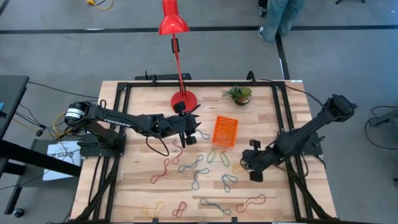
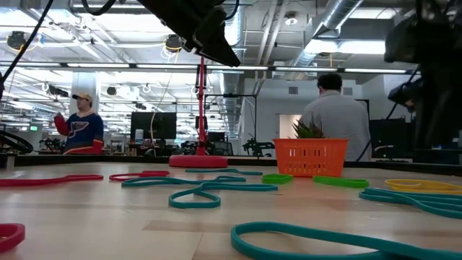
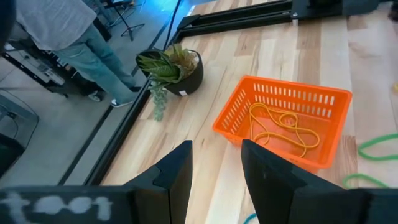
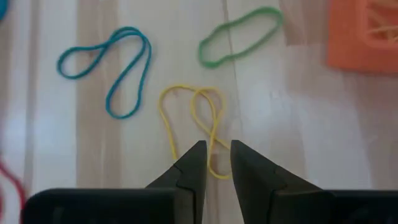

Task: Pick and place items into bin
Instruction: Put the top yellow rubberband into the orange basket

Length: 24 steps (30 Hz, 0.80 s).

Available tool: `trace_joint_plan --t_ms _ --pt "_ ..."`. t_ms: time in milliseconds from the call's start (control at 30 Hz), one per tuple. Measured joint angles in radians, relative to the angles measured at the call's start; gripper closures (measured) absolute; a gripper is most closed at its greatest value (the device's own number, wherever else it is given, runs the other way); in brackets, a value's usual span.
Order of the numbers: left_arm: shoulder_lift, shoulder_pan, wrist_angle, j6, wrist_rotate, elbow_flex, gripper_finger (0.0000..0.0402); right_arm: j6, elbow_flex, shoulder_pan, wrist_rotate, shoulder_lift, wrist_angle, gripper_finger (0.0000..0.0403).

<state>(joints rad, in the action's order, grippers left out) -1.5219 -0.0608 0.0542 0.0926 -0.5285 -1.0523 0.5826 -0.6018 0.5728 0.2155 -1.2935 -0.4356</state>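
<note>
— So where is the orange bin [image 1: 225,131]?

— Near the middle of the table [image 1: 137,180], toward its far edge, with the potted plant [image 1: 239,94] beyond it and the red lamp's base [image 1: 183,100] off to one side. A yellow band [image 3: 280,127] lies coiled inside it.

— And the loose bands?

— Spread over the wood between the bin and the near edge: a green one [image 4: 239,36] just beside the bin, a teal one [image 4: 109,65] farther along, and a yellow double loop [image 4: 193,118] between them.

— What about the right gripper [image 4: 214,158]?

— It hangs low over that yellow double loop, fingers a narrow gap apart, nothing pinched between them; the loop's strand runs right under the tips.

— The left gripper [image 3: 214,165]?

— Held above the table beside the bin, on the lamp side, fingers spread and holding nothing.

— Anyone around?

— A person [image 2: 333,115] stands beyond the far edge.
</note>
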Motion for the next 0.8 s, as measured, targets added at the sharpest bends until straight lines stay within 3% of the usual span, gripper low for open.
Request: trace_joint_plan --t_ms 367,633,800 --pt "0.0 0.0 -0.001 -0.007 0.027 0.0 0.0271 0.063 -0.006 -0.013 0.0 -0.228 0.134 0.0337" --pt "0.0 0.0 0.0 0.002 0.027 0.0 0.0271 0.103 -0.004 -0.036 -0.001 -0.238 0.139 0.0344" --pt "0.0 0.0 0.0 0.006 0.027 0.001 0.0271 0.127 -0.004 -0.036 -0.005 -0.207 0.136 0.0395"
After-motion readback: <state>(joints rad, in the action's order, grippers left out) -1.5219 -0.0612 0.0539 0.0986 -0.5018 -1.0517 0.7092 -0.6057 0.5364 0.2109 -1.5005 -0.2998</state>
